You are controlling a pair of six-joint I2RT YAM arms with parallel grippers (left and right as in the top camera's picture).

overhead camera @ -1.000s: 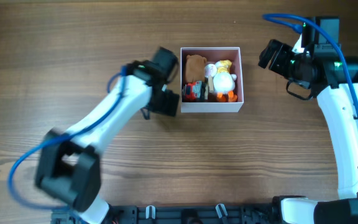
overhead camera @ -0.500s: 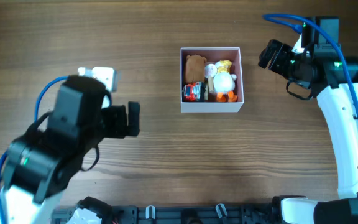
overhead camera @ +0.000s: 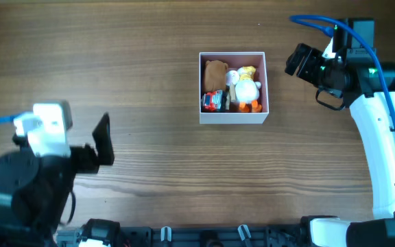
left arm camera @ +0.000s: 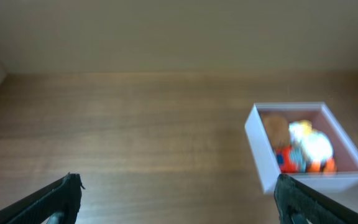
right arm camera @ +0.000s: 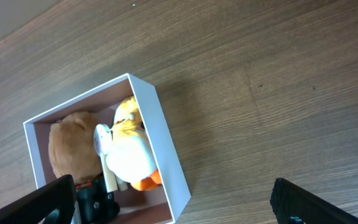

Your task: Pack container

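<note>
Small square white cardboard box [overhead camera: 233, 117], pink inside, sits centre-right on the brown wooden surface [overhead camera: 149, 62], stuffed toys [overhead camera: 242, 88] inside. Right gripper [overhead camera: 295, 60] near it, jaws wide, empty. Left gripper [overhead camera: 103, 142] well apart, jaws wide, empty.

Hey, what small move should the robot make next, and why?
Probably draw the open, empty left gripper back and down toward its rest place, away from the small square white cardboard box: its brown plush, white duck and red toy sit inside, and no loose toy shows on the wooden table.
</note>
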